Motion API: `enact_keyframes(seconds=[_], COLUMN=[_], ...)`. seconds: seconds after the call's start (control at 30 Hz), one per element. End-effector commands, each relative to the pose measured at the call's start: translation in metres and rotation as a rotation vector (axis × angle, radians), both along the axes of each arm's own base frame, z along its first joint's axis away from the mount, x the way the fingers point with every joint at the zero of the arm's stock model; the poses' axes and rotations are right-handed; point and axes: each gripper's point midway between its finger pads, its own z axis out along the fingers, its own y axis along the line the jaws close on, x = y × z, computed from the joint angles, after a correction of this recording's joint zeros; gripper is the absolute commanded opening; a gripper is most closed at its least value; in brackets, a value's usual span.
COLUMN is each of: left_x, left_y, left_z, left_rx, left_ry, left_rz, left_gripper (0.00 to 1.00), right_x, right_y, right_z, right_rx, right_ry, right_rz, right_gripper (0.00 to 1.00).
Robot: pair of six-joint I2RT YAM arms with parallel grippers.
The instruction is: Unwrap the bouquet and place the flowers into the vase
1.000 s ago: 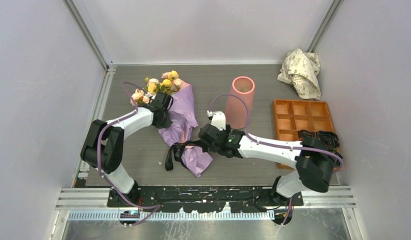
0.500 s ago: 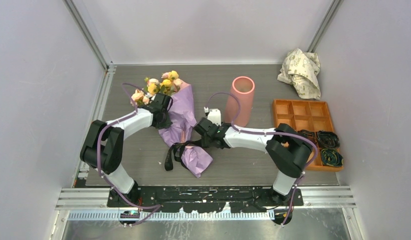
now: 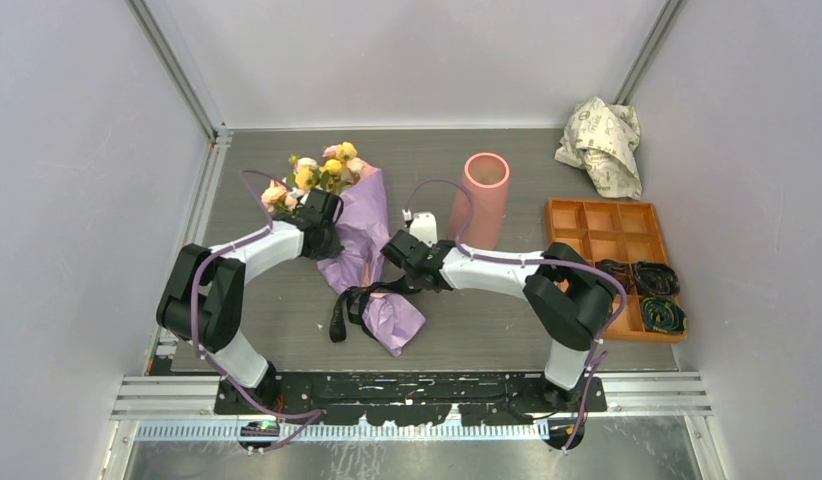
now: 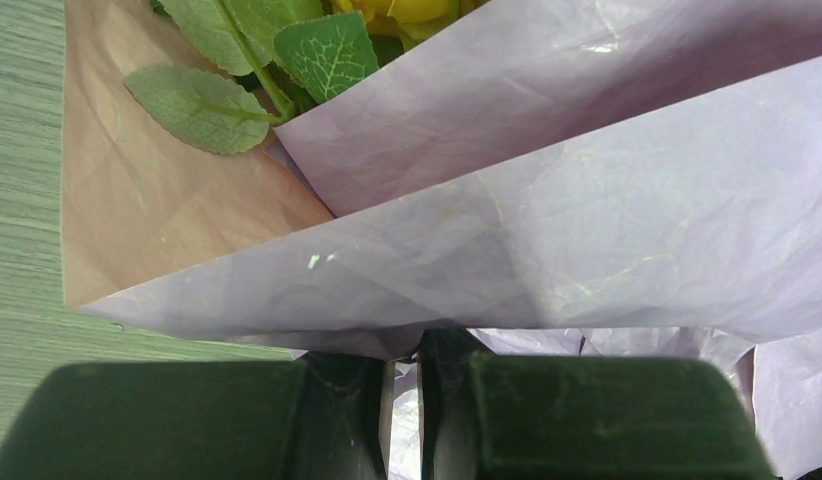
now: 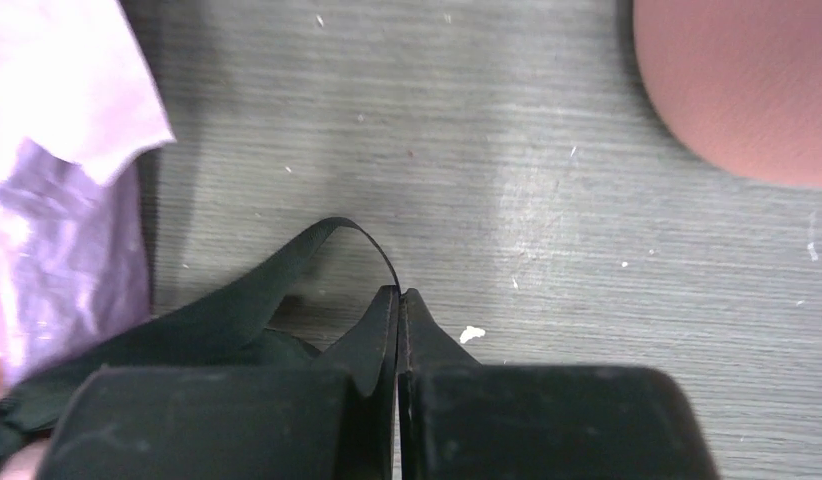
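Note:
The bouquet point(image 3: 362, 232) lies on the table in its lilac paper cone point(image 4: 587, 200), with the flowers point(image 3: 322, 170) and their green leaves point(image 4: 327, 52) spilling out at the far end. My left gripper point(image 3: 329, 238) point(image 4: 405, 350) is shut on an edge of that lilac paper. A black ribbon point(image 3: 359, 302) point(image 5: 237, 310) trails loose from the cone's narrow end. One loop of it is pinched in the tips of my right gripper point(image 3: 395, 278) point(image 5: 399, 293), which is shut just above the table. The salmon-pink vase point(image 3: 480, 200) point(image 5: 747, 80) stands upright right of the bouquet.
A crumpled printed white paper point(image 3: 600, 130) lies at the back right. An orange compartment tray point(image 3: 607, 235) sits on the right, with dark ribbon coils point(image 3: 652, 280) in its near cells. Grey walls enclose the table on three sides.
My right gripper has moved down toward the table and has closed on the black ribbon. Its elbow has folded in. The left arm has not moved.

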Motion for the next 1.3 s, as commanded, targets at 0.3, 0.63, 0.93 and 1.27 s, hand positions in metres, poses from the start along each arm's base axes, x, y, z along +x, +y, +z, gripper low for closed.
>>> enact_keyframes(seconds=[0.3,0.63,0.93,1.27], left_x=[-0.019,-0.025,-0.027,-0.025], left_y=[0.001,0.001,-0.001,-0.007], left_z=[-0.013,-0.017,-0.010,0.011], left_rx=[-0.013,-0.026,-0.043,-0.086], left_ry=[0.054,0.065,0.054,0.018], left_rz=[-0.009,-0.003,-0.007,-0.030], left_gripper=[0.11,0.10,0.10,0.11], right_x=[0.052,0.097,0.117,0.044], right_y=[0.043,0.073,0.066,0.059], right_z=[0.143,0.170,0.154,0.180], right_rx=[0.101,0.034,-0.047,0.130], right_ry=[-0.268,-0.362,-0.324,-0.308], right_rz=[0.078,0.091,0.058,0.154], right_gripper=[0.01,0.02,0.36,0.58])
